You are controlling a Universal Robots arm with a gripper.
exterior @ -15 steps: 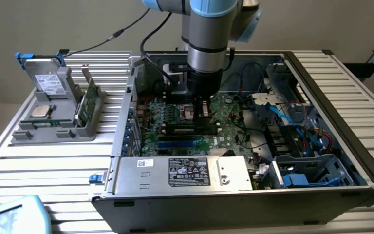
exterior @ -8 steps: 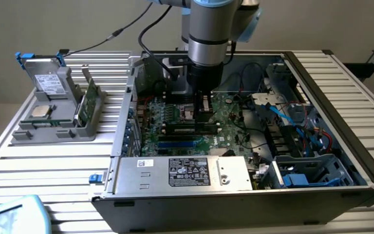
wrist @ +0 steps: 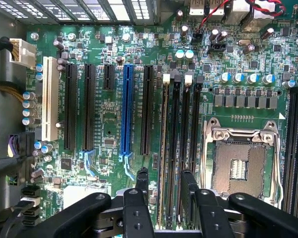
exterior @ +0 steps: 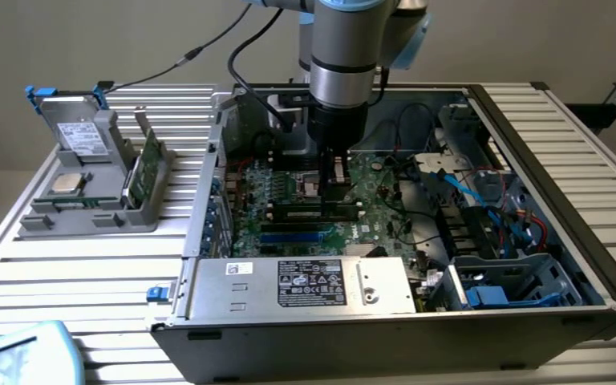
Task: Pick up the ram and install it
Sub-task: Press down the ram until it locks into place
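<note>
Over the motherboard (wrist: pixel 109 114), the fingers (wrist: pixel 161 186) stood spread and empty. At nine o'clock outside the case (exterior view), the ram (exterior: pixel 150 164) stood on edge in a grey holder (exterior: pixel 94 212).

In the exterior view, the thick grey robot arm (exterior: pixel 342 48) is cut off by the upper edge and hides part of the green motherboard (exterior: pixel 286 192) beneath it. A pale blue object (exterior: pixel 14 353) is clipped at the lower corner on the exterior view's left. The white label's (exterior: pixel 310 282) print is too small to read.
</note>
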